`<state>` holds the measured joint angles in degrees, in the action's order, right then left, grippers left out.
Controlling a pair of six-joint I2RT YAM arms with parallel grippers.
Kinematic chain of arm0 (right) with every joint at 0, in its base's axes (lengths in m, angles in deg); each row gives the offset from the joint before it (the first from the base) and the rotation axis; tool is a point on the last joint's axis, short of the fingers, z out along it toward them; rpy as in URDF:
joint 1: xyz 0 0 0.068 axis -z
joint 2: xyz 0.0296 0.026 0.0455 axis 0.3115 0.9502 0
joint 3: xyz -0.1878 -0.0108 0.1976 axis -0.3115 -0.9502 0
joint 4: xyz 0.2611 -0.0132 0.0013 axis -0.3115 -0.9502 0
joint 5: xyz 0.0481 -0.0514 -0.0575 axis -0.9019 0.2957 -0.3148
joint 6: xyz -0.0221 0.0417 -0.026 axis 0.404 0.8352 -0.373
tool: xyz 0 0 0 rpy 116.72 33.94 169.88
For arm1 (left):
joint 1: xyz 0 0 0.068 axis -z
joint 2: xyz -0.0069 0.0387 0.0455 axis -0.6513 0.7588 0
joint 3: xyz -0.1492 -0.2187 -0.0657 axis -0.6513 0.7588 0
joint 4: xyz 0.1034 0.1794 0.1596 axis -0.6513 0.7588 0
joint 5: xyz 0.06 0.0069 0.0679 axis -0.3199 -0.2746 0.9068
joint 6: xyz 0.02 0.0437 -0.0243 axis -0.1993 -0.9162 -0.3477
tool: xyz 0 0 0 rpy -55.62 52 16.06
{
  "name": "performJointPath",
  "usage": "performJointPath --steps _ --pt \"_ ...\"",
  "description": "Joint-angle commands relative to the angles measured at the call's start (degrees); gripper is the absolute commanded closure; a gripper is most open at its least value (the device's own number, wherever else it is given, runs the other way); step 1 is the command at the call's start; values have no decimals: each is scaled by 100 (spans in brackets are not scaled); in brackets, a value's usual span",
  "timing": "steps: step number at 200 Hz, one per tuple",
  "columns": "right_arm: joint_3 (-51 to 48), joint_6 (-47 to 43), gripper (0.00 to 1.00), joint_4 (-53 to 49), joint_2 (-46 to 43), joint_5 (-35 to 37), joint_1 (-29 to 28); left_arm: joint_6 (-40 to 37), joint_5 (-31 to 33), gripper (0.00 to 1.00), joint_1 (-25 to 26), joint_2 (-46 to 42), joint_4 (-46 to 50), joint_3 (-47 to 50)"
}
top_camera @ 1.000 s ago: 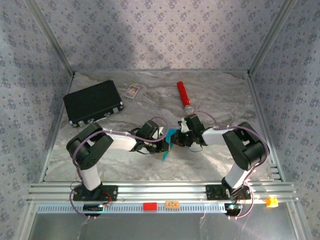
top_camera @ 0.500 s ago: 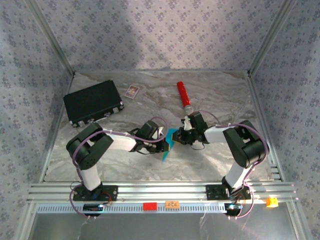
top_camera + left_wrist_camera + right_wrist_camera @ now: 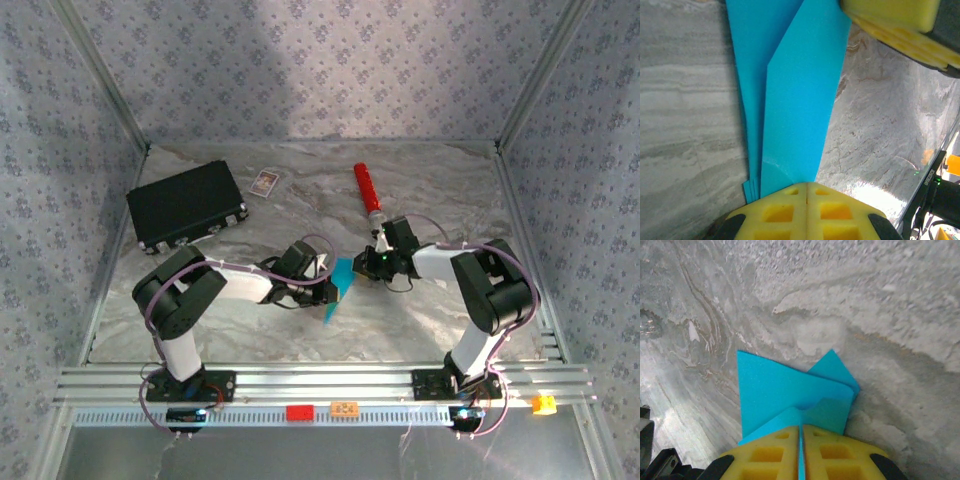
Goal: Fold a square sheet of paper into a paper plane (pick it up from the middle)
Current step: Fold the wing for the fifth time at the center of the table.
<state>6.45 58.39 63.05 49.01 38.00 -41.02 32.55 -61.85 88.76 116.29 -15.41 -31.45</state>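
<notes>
The left gripper [image 3: 807, 192] is clenched on the narrow end of the cyan sheet of paper [image 3: 795, 90]. Its yellow pads are pressed together, and the stacked layer edges show just beside the pinch. The right gripper [image 3: 801, 435] is at the same sheet from the opposite side, its pads slightly open around a folded flap.

From above, both arms reach low toward the middle of the table [image 3: 420, 320], with forearms nearly level and wrists facing each other. The folded paper sits between them, one pointed corner aimed toward the near edge.

The red cylinder [image 3: 369, 195] lies close behind the right wrist. The black case [image 3: 185, 205] and the small white card [image 3: 264, 181] sit side by side at the back left. Bare marble runs from the paper to the near aluminium rail [image 3: 320, 380] and out to the right wall.
</notes>
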Motion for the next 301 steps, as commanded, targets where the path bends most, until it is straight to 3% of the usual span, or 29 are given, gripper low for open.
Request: performJointPath --steps 1,148,199,220,259,301 --pt "130 -91 86 -367 106 825 173 19 165 100 56 156 672 253" --pt "639 -72 86 -535 264 891 617 8 130 100 57 209 644 229" --pt "682 -221 86 -717 -192 711 670 12 135 100 56 200 642 227" --pt "470 -196 85 -442 -536 436 525 19 149 100 58 203 642 227" --pt "205 0 87 59 -324 -374 64 22 151 100 63 209 641 227" --pt "34 46 88 185 57 -242 -130 34 162 100 65 200 633 227"
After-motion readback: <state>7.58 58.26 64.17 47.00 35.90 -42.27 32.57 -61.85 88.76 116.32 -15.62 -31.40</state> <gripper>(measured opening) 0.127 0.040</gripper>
